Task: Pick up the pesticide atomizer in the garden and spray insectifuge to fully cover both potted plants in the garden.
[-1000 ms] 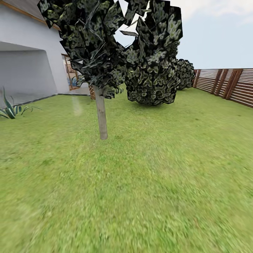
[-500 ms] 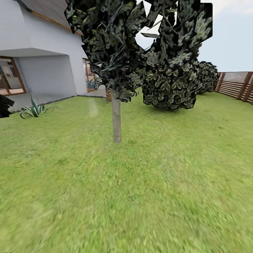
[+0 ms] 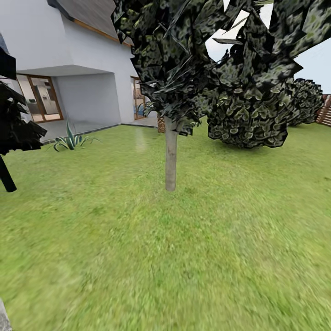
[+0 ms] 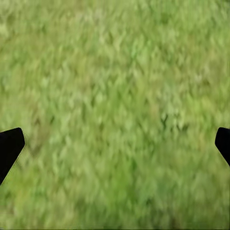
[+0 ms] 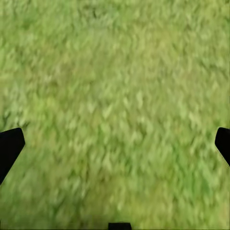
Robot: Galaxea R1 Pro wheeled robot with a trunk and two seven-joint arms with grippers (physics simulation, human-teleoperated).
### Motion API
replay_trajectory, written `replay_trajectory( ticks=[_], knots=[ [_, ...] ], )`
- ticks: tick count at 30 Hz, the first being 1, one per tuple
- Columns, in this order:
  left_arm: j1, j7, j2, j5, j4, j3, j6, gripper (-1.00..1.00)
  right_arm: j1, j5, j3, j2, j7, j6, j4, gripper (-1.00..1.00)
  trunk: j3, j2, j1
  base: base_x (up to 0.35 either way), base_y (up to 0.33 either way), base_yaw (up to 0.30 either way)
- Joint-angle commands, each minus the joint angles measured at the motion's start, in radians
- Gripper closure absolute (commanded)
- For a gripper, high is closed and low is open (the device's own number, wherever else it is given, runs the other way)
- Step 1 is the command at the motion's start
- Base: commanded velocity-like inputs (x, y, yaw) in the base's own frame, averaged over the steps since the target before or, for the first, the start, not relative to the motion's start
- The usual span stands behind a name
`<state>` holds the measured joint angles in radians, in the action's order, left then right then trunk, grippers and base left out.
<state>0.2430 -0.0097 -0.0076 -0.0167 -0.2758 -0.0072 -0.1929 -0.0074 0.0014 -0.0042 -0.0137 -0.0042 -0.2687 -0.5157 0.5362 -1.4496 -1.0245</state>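
The pesticide atomizer and the potted plants are out of view. I am on the garden lawn [image 3: 184, 257]. My left gripper [image 4: 115, 143] hangs over bare grass, open, its dark fingertips [image 4: 9, 146] wide apart with nothing between them. My right gripper [image 5: 115, 143] is open in the same way over grass, its fingertips [image 5: 9, 146] at the picture's edges.
A thin-trunked tree [image 3: 170, 158] stands just ahead, with round dark bushes [image 3: 250, 119] behind it to the right. A white house [image 3: 69, 46] is at the back left with a spiky green plant [image 3: 70, 139] before it. Dark foliage [image 3: 16, 124] is close on the left. A bit of brown fence [image 3: 325, 116] is at the far right.
The whole head view has swung left: tree and bushes slid right in the picture, more of the house and the dark foliage at left came in, the fence almost left. The camera moved, not the things.
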Motion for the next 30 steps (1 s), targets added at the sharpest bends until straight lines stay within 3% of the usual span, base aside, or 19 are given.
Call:
replay_trajectory(
  ticks=[1,30],
  knots=[
    [0.001,-0.001,0.000,-0.002,0.001,0.000,-0.003,-1.00,0.000,0.000,0.000,0.000,0.000,-0.003,0.000,-1.00,0.001,0.000,-0.001,0.325,0.000,0.277],
    [0.001,-0.001,0.000,-0.002,0.001,0.000,-0.003,-1.00,0.000,0.000,0.000,0.001,0.000,-0.004,0.002,-1.00,0.001,0.000,-0.001,0.326,0.000,0.277]
  ],
)
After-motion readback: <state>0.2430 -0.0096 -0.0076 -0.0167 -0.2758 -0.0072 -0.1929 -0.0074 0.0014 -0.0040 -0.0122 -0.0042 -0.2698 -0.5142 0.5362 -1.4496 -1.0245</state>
